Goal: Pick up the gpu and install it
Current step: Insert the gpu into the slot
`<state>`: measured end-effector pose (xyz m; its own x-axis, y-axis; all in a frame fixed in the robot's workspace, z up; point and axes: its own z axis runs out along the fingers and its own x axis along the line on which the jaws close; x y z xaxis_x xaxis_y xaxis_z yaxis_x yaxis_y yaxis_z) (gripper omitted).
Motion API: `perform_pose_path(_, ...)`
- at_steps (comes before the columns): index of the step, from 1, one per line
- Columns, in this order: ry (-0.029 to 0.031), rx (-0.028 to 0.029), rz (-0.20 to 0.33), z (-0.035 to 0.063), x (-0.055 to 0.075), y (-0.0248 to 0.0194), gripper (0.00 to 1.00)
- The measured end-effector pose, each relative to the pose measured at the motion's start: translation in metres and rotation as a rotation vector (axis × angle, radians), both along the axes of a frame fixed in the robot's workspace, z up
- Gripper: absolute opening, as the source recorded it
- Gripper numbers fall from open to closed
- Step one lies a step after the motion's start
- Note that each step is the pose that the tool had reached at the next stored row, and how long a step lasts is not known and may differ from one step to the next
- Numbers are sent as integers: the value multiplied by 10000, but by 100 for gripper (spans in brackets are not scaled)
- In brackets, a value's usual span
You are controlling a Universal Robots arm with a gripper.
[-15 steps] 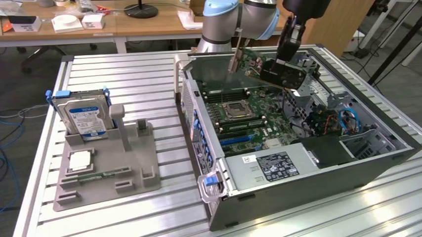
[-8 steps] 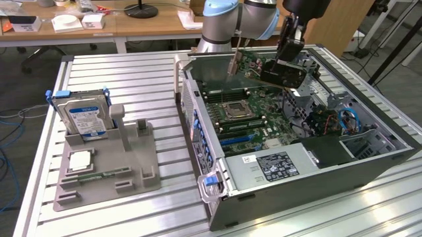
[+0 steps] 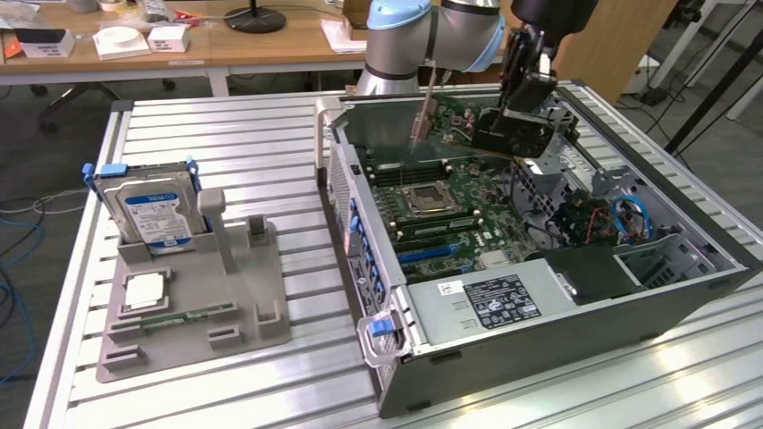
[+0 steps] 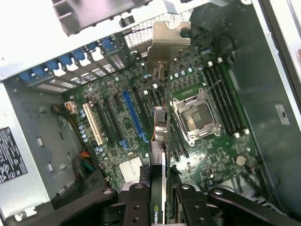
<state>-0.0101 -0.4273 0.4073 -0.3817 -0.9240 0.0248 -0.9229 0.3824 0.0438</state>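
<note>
One flat green circuit-board gpu (image 4: 160, 127) with a silver end bracket hangs edge-down inside the open dark grey computer case (image 3: 596, 344), pinched by its near edge between the black jaws, over the green motherboard (image 4: 225, 153); its long axis runs roughly parallel to the long blue slot (image 4: 134, 115) just beside it, case walls close around

gpu (image 3: 507, 136): green circuit card, black cooler block on 1 face, silver end bracket (image 4: 167, 41) at 1 end. Pose: on edge, long axis roughly level. The gripper (image 4: 158, 202) clamps it at the end opposite the bracket. Position: raised above the motherboard (image 3: 435, 223), over the far half of the open case (image 3: 560, 299); bracket end toward the exterior view's left. Not seated in a slot.
</note>
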Motion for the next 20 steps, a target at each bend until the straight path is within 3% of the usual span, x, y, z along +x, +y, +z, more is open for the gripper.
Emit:
perform_pose_path(11,0,0,1304,-3,10,0,26)
perform_pose_path(20,0,0,2060,-6,26,0,26)
